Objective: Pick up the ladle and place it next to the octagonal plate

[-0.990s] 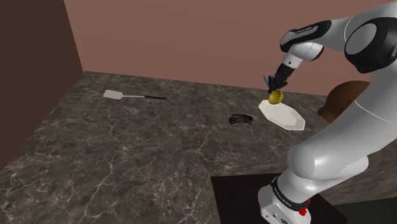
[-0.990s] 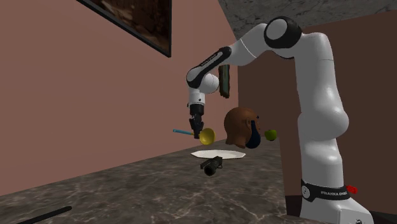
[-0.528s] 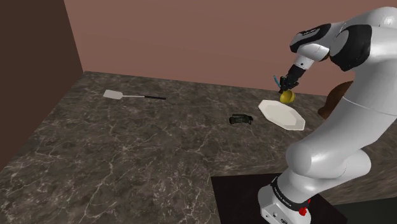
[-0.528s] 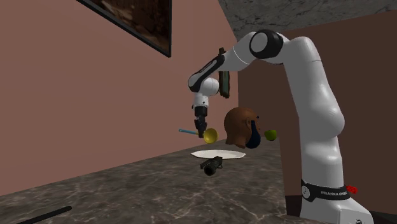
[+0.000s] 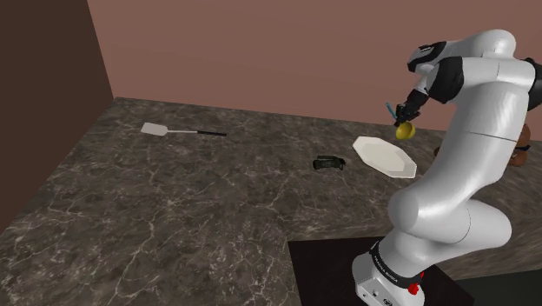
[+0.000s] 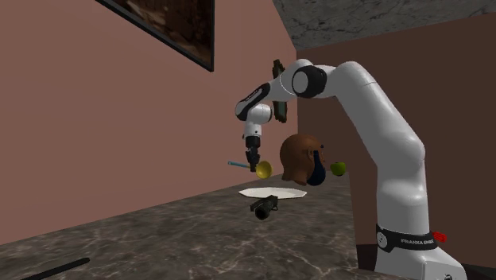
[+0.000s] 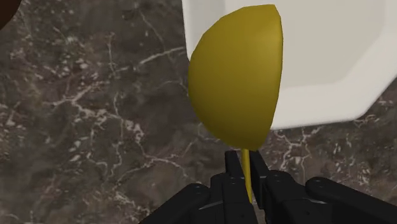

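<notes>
— Where's the ladle (image 5: 404, 131)?
— Upper right of the shoulder view, aloft. The gripper (image 7: 247, 173) is clamped on its thin handle, and the yellow bowl hangs beyond the fingertips, straddling the octagonal plate (image 7: 331, 57) rim.
— Set-down spot?
— I'd guess the marble counter (image 7: 95, 114) just off that rim.

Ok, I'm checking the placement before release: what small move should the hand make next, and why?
Probably shift the hand sideways, away from the plate, before lowering. The held yellow ladle hangs in the air with its bowl partly over the plate's rim; marbled counter lies beside it.
</notes>
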`<state>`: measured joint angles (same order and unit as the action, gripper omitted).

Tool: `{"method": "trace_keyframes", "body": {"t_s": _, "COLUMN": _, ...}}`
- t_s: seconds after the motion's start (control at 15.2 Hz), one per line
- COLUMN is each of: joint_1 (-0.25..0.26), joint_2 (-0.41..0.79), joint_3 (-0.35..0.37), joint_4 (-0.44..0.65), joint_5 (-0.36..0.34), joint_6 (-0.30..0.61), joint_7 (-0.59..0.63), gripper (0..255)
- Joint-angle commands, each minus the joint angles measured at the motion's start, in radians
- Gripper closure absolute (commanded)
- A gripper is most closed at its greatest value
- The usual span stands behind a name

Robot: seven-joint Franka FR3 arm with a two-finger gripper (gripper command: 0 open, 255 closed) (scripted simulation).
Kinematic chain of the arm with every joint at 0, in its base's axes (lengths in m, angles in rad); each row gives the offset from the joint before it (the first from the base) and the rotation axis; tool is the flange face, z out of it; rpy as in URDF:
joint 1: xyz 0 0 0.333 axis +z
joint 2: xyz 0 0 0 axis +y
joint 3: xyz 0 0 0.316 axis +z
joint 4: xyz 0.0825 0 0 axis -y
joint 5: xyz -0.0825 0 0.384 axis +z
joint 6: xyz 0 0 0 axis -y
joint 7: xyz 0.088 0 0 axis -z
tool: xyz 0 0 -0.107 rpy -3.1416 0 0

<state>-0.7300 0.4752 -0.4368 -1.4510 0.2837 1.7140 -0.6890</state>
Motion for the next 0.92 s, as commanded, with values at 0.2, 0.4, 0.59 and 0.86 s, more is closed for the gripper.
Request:
{"method": "trace_keyframes", "body": {"t_s": 0.2, "joint_1": -0.134, "joint_2": 0.207, "joint_3": 0.009, "joint_4": 0.324, "joint_5": 0.053, "joint_6": -0.129, "joint_7": -0.058, "gripper": 255}}
{"method": "trace_keyframes", "body": {"t_s": 0.4, "joint_1": -0.252, "joint_2": 0.399, "joint_3": 0.033, "joint_4": 0.659, "joint_5": 0.088, "joint_6": -0.264, "joint_7": -0.060, "gripper": 255}}
{"method": "trace_keyframes", "body": {"t_s": 0.59, "joint_1": -0.270, "joint_2": 0.437, "joint_3": 0.041, "joint_4": 0.701, "joint_5": 0.092, "joint_6": -0.266, "joint_7": -0.061, "gripper": 255}}
{"method": "trace_keyframes", "body": {"t_s": 0.86, "joint_1": -0.250, "joint_2": 0.419, "joint_3": 0.036, "joint_4": 0.611, "joint_5": 0.091, "joint_6": -0.199, "joint_7": -0.075, "gripper": 255}}
